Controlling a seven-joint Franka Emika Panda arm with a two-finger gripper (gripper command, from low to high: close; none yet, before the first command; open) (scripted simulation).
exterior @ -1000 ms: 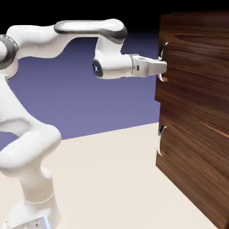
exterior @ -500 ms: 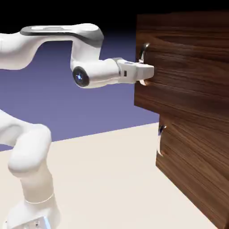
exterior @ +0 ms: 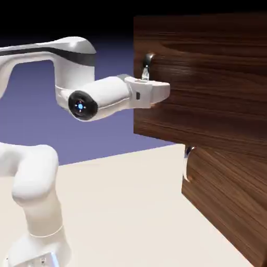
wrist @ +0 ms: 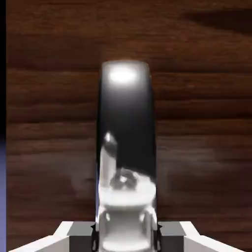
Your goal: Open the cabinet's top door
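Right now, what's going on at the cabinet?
The white arm has its tool shut on the top door's silver handle, which fills the middle of the hand view. That door stands swung out from the cabinet, its handle edge well past the lower door, which is shut. The pull is under way; the door is partly open.

Dark walnut-grain wood of the top door (wrist: pixel 197 98) fills nearly the whole hand view, its grain running across the picture. A metal handle (wrist: pixel 125 123) rises up the middle, dark along its length with a bright highlight at its rounded upper end. At the bottom edge the end effector (wrist: pixel 125 231) is clamped on the handle's lower part, its grey fingertips (wrist: pixel 81 231) pressed close on either side. A thin strip of blue-violet backdrop (wrist: pixel 2 187) shows at the left edge.
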